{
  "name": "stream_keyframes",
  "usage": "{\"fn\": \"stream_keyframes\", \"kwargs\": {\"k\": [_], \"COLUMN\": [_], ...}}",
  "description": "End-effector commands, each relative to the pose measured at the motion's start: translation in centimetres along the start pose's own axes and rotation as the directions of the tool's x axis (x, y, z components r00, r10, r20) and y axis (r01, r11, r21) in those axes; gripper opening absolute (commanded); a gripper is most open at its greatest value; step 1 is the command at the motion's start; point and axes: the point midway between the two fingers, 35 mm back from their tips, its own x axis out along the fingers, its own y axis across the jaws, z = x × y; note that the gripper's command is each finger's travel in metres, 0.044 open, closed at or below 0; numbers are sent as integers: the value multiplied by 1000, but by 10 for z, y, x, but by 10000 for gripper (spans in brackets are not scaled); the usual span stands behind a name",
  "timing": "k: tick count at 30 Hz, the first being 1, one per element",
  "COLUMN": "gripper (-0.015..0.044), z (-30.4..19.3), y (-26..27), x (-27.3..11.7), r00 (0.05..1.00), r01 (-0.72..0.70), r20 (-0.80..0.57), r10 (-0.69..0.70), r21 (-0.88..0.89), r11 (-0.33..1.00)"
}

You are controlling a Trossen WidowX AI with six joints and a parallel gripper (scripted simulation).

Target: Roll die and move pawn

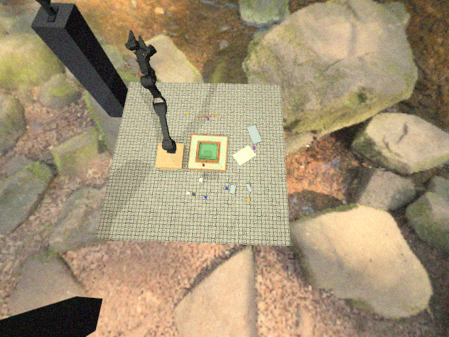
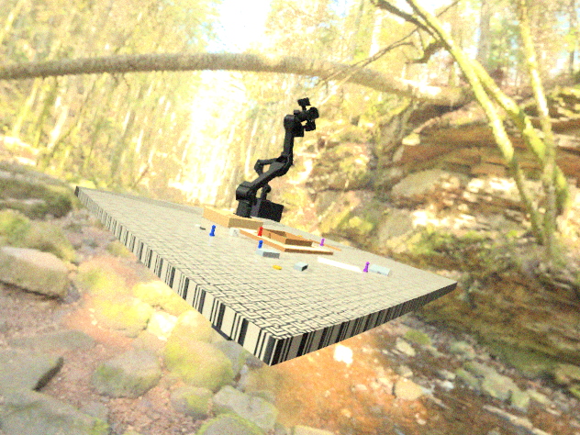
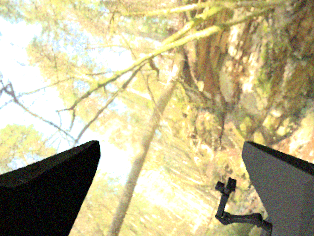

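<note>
The black parallel-jaw gripper (image 1: 135, 35) (image 2: 308, 113) (image 3: 172, 149) is holding its jaws wide apart, gripping nothing, probably keeping clearance before pickup. The white cubic die (image 1: 200, 180) (image 2: 234, 231) is lying nearside in the top view, outside the green-floored, brown-walled tray (image 1: 208, 151) (image 2: 290, 238), apparently awaiting its roll.

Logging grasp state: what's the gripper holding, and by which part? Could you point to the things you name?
Nothing; the gripper (image 1: 136, 39) (image 2: 313, 119) (image 3: 172, 149) is open, with no object between its fingers.

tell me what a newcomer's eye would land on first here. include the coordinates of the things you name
Probably the black arm (image 1: 162, 116) (image 2: 273, 173), reaching up from a wooden block (image 1: 169, 159) (image 2: 224, 217), its fingers spread apart. Next, the square board (image 1: 191, 153) beside that block, with a green-floored tray (image 1: 208, 151) at its middle and a small red pawn (image 1: 203, 165) (image 2: 260, 231) on its ring.
</note>
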Motion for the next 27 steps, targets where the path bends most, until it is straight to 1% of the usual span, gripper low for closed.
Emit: {"fn": "stream_keyframes", "kwargs": {"k": [1, 2, 5, 7, 10, 13, 16, 20, 27], "gripper": [374, 347, 275, 275, 275, 275, 275, 275, 275], "z": [0, 1, 4, 7, 10, 16, 23, 33, 56], "y": [3, 11, 56, 87, 120, 160, 199, 245, 304], "x": [-1, -3, -20, -35, -54, -82, -116, -169, -274], "r00": [1000, 999, 986, 966, 934, 878, 800, 672, 394], "r01": [-8, -32, -166, -259, -358, -479, -599, -736, -898], "r20": [1, 4, 24, 38, 55, 78, 105, 142, 214], "r10": [8, 31, 165, 257, 354, 473, 591, 726, 894], "r21": [2, 9, 49, 78, 108, 145, 183, 230, 295], "r11": [1000, 999, 985, 963, 927, 865, 779, 636, 325]}}
